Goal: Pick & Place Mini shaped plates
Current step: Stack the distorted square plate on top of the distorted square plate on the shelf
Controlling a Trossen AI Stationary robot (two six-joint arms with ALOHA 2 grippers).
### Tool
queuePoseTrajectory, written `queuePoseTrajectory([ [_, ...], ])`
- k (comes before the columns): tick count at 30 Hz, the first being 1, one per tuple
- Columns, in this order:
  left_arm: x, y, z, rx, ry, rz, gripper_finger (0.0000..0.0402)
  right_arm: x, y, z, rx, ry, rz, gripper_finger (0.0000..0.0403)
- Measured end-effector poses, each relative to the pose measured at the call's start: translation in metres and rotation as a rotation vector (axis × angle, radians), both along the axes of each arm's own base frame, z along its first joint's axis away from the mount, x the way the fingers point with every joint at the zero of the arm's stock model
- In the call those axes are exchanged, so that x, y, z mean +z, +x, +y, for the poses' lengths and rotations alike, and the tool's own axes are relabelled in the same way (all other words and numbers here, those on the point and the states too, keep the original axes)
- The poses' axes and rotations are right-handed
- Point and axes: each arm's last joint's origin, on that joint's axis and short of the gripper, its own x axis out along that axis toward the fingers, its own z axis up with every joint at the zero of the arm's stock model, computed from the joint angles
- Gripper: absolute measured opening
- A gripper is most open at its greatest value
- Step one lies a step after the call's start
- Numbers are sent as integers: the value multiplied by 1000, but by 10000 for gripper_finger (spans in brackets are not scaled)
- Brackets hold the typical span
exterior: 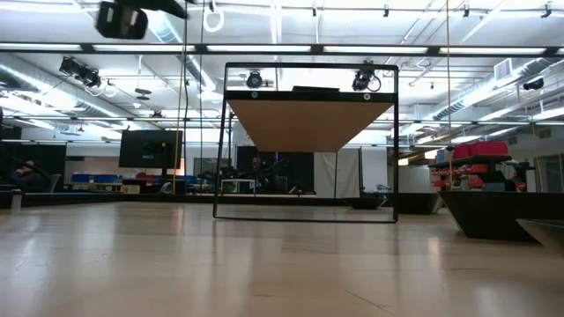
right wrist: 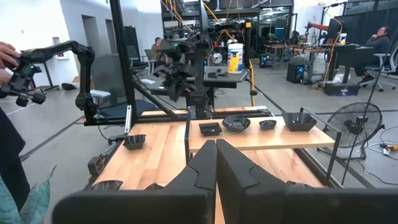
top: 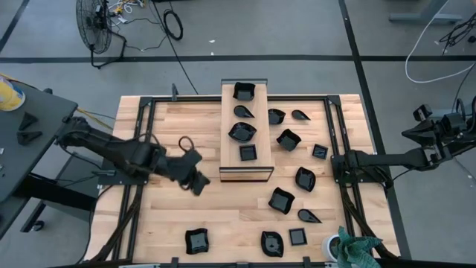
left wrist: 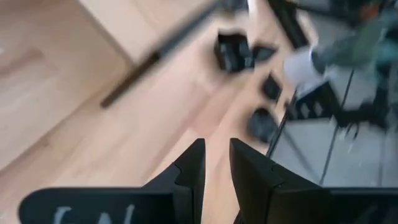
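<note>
Our left gripper [left wrist: 216, 163] hovers slightly parted, empty; from above and from the right wrist we see four plates [top: 242, 131] on the board [top: 227, 152].

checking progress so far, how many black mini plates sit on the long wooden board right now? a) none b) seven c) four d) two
c: the high view shows four mini plates in a row along the wooden board: a square one, a teardrop one, a wavy one and a small square one.
</note>
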Motion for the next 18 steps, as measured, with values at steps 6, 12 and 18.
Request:
queuePoseTrajectory([
  [6,-4,-11,-21,-154,80,22,99,0,0,0,0,0,0,10],
  [12,-7,-17,-36,-286,162,20,155,0,0,0,0,0,0,10],
  [18,-18,-19,-56,-373,224,52,200,0,0,0,0,0,0,10],
])
